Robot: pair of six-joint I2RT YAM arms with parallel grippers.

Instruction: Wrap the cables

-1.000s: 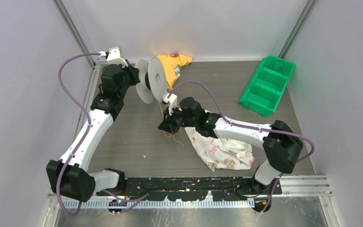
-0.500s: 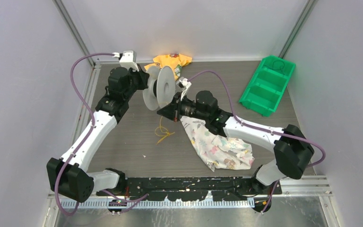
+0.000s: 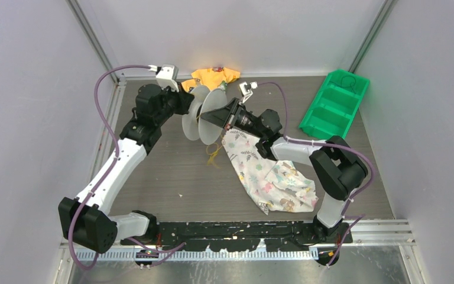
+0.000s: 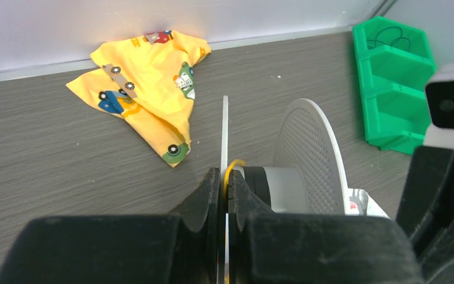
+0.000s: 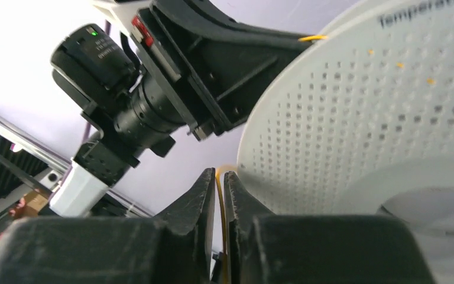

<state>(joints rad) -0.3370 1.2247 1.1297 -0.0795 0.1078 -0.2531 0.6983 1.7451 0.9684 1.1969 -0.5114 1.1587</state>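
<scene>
On the grey desk point(image 3: 171, 171), toward its far side, the left gripper point(image 4: 224, 184) clamps the rim of the white spool point(image 3: 208, 112). The right gripper point(image 5: 220, 180) is opening around the yellow cables point(image 3: 214, 155), with loose loops beneath the spool.

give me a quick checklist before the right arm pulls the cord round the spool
1. Left gripper shut on the spool rim: ok.
2. Right gripper shut on the cord: no, it is opening, with the cord between the fingers.
3. Cord started on spool: ok, a yellow strand curves over its core in the left wrist view.
4. Slack free of the floral cloth: cannot tell, loose loops lie on the table right beside its edge.
5. Cord taut between right gripper and spool: cannot tell.
</scene>
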